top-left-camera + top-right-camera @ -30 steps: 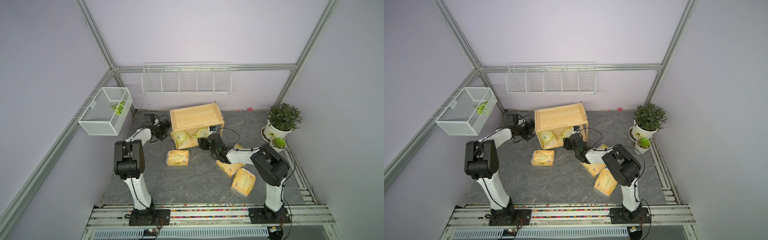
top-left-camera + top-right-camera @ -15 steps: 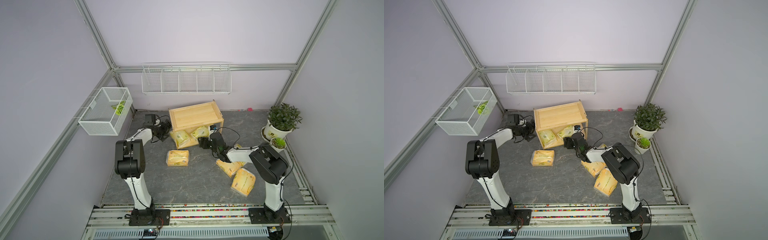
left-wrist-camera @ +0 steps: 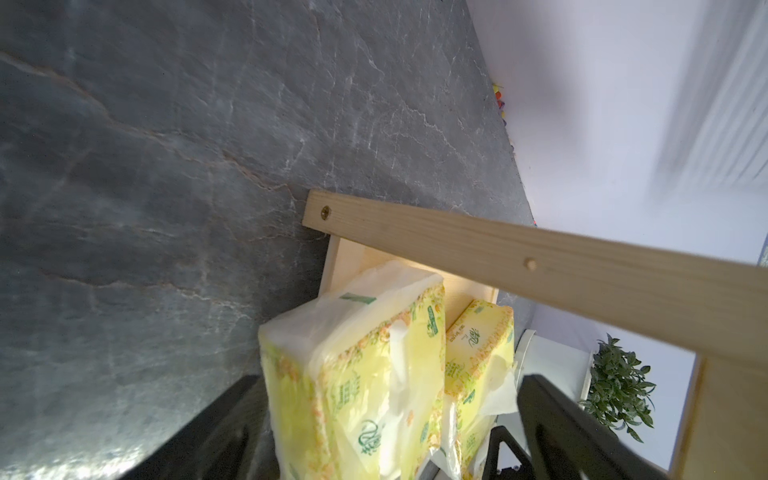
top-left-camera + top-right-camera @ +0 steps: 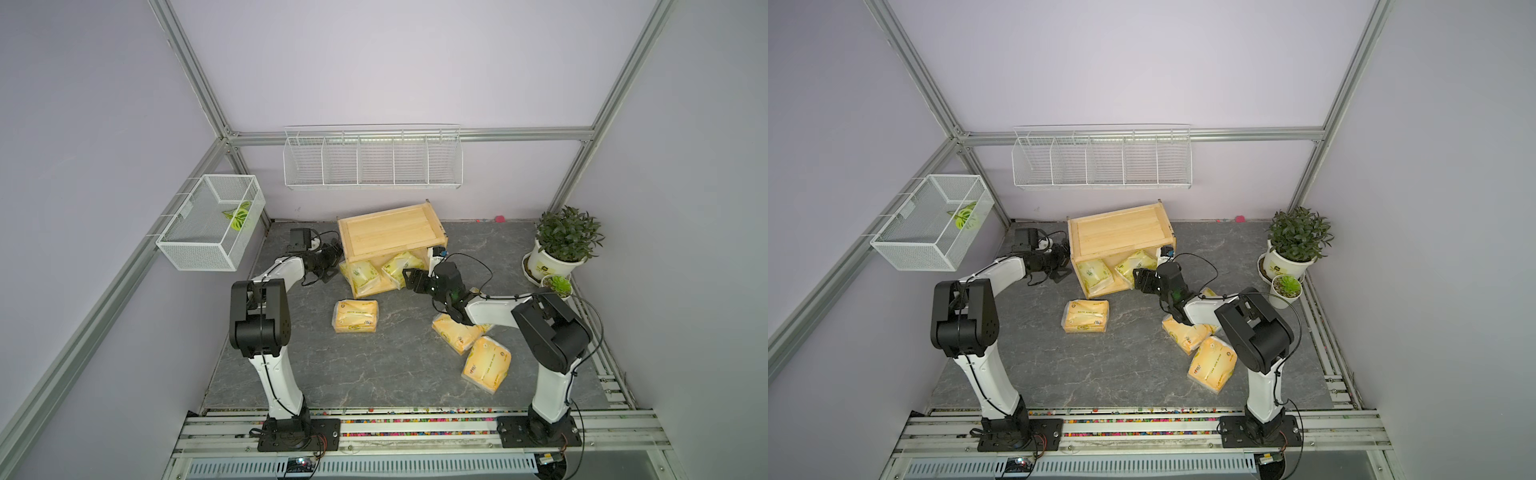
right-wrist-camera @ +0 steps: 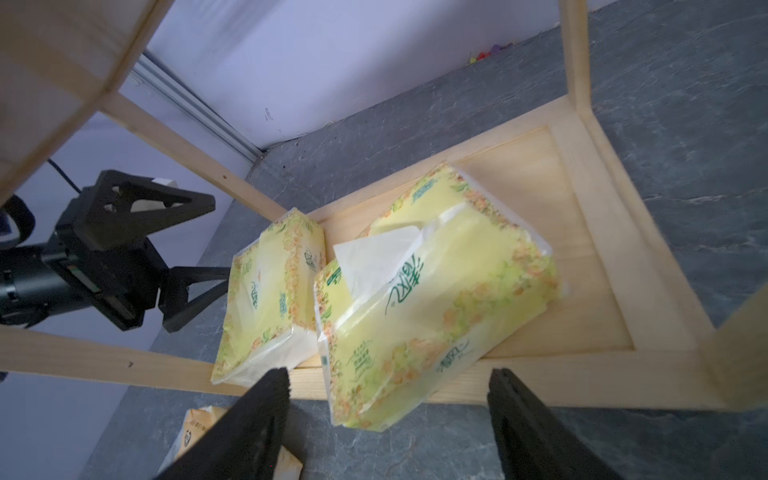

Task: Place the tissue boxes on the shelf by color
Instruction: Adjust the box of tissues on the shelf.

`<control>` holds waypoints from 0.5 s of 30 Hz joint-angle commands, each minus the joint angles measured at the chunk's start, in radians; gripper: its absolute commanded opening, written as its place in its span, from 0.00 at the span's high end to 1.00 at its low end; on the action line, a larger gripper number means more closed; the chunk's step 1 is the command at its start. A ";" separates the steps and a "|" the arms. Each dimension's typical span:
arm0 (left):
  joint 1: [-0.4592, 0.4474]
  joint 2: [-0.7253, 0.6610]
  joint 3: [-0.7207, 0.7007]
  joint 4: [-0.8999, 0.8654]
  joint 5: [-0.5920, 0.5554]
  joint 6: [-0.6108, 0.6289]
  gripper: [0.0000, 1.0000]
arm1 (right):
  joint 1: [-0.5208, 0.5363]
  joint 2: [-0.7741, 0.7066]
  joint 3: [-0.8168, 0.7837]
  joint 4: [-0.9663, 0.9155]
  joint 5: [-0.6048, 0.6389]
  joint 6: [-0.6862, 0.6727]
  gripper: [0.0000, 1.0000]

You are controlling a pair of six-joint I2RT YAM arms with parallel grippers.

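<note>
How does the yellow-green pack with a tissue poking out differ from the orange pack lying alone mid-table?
The yellow-green pack is pale with green print; the orange pack is orange-yellow. The yellow-green pack leans on the shelf's lower board, overhanging its rim; the orange pack lies flat on the table. Both are plastic-wrapped.

I work in a robot lab's test cell: bare lavender panels (image 4: 395, 62), aluminium struts (image 4: 519, 135) along the edges, a slotted mounting rail (image 4: 415, 428) in front, potted plants (image 4: 561, 245) in one corner.

Two yellow-green packs (image 4: 360, 272) (image 4: 401, 264) lean on the wooden shelf's (image 4: 390, 232) lower board, three orange packs (image 4: 356, 316) (image 4: 457, 336) (image 4: 486, 365) lying outside.
</note>
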 commanded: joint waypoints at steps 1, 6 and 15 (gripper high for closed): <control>-0.007 0.008 0.034 -0.008 0.009 0.025 0.00 | -0.012 0.019 0.018 0.031 -0.040 0.033 0.20; -0.007 0.012 0.045 -0.010 0.014 0.032 0.00 | -0.013 0.036 0.027 0.042 -0.061 0.059 0.21; -0.011 0.009 0.051 -0.010 0.018 0.034 0.00 | -0.012 -0.081 -0.108 0.105 -0.073 0.132 0.22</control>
